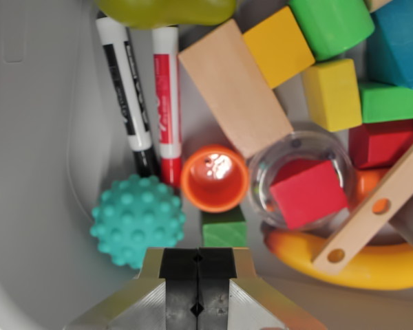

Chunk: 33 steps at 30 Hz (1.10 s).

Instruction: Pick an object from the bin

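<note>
We hover over a grey bin crowded with toys, our gripper low in the wrist view, its jaws pressed together and holding nothing. Nearest candidates sit just ahead — a teal bumpy ball, an orange cup standing mouth-up, and a green block partly tucked under it. Two markers lie side by side, likely dropped in loose. A red block rests inside a clear cup. The banana is half covered by a drilled wooden strip; the blocks beyond are cut off by the frame.
</note>
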### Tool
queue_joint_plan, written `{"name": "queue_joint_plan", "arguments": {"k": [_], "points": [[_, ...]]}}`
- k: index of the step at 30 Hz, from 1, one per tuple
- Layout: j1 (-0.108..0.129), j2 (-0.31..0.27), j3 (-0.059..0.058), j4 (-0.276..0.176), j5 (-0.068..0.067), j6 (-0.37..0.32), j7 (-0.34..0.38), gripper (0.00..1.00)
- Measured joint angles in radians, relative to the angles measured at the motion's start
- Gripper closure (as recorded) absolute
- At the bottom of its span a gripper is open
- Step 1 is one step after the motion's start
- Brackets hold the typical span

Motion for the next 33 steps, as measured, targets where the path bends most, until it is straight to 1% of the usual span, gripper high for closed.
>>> {"name": "queue_joint_plan", "arguments": {"k": [8,19,25,33], "points": [[0.000,-0.042,-0.001,0.018,-0.004,-0.061,0.003,1.00],[0.000,-0.079,-0.002,0.048,-0.008,-0.129,0.007,1.00],[0.000,-0.090,-0.002,0.060,-0.009,-0.151,0.008,1.00],[0.000,-0.095,-0.002,0.065,-0.010,-0.163,0.008,1.00]]}}
